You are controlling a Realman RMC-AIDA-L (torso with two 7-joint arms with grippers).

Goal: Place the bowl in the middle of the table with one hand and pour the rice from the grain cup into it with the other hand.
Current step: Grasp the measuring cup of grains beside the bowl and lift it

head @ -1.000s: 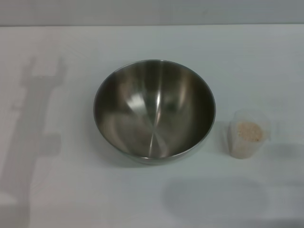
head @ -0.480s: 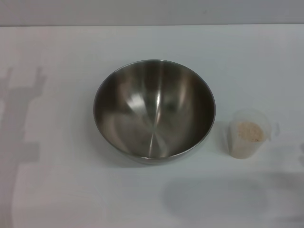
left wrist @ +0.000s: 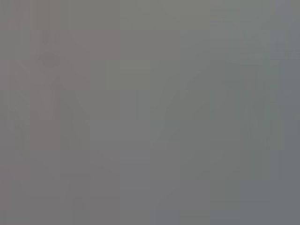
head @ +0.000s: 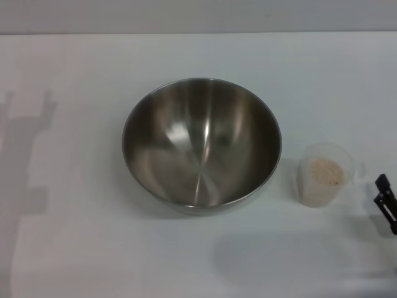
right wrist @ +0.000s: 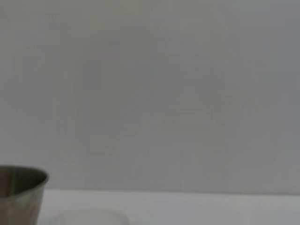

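Note:
The steel bowl (head: 201, 143) stands empty in the middle of the white table (head: 80, 248). The clear grain cup (head: 323, 174) stands upright to its right and holds the beige rice (head: 325, 171). A black tip of my right gripper (head: 384, 202) shows at the right edge of the head view, just right of the cup and apart from it. In the right wrist view the bowl's side (right wrist: 18, 194) shows low in the picture, with the cup's rim (right wrist: 91, 217) faintly beside it. My left gripper is out of view; only its shadow falls on the table's left side.
The table's far edge (head: 198, 33) meets a grey wall. The left wrist view shows only a flat grey blur.
The right gripper's tip has come into the head view at the right edge, beside the cup. The left arm's shadow has slid left. Bowl and cup have not moved.

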